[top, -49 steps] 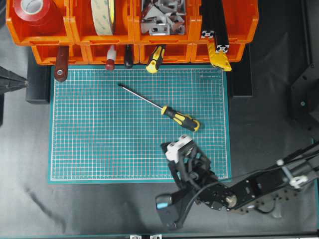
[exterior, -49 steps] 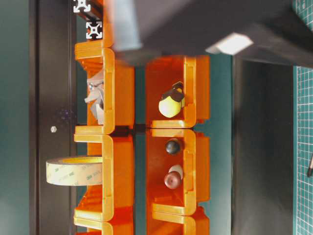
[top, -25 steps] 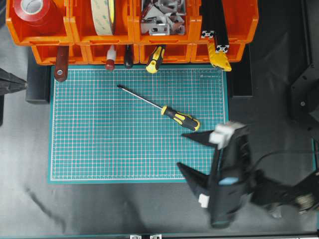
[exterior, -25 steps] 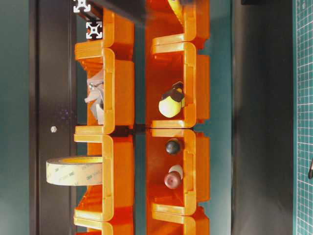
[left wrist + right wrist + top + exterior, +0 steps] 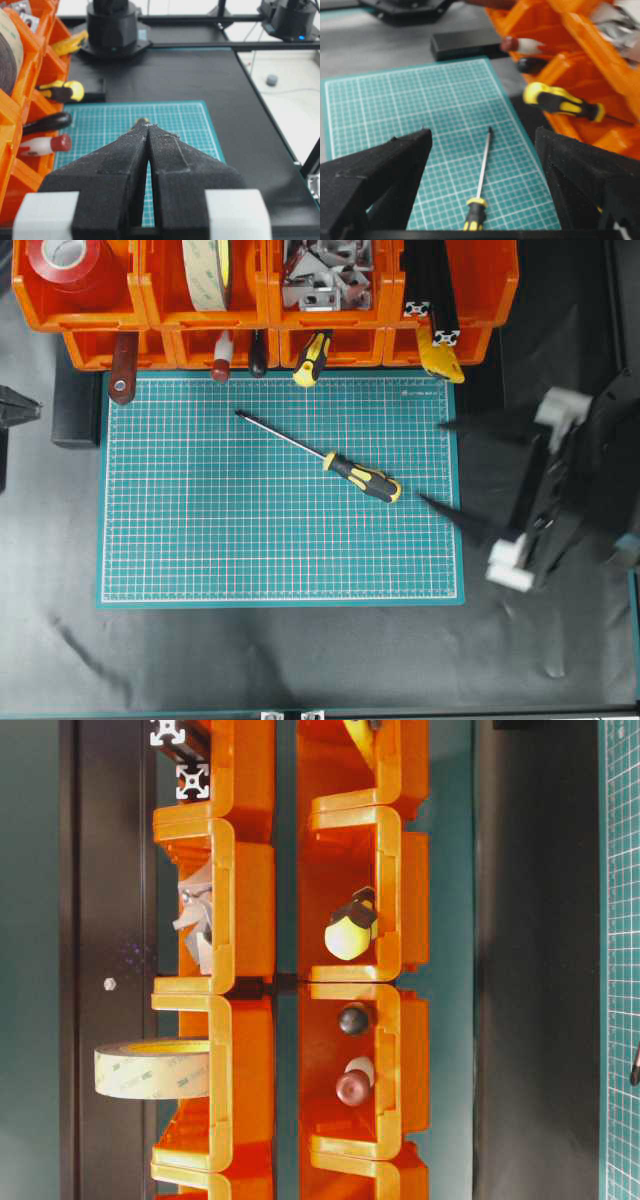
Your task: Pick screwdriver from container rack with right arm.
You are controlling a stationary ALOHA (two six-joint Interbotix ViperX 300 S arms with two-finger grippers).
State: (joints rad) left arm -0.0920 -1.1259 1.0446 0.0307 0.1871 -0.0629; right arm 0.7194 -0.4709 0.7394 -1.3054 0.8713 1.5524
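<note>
I see the screwdriver (image 5: 362,480) flat on the green mat (image 5: 200,540), below the container rack (image 5: 150,310). My right end effector (image 5: 440,462) gapes wide and empty well above the mat; left end effector (image 5: 148,131) is closed.

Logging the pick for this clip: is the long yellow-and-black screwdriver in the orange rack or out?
Out. The long yellow-and-black screwdriver lies flat on the green cutting mat, apart from the orange bin rack.
</note>
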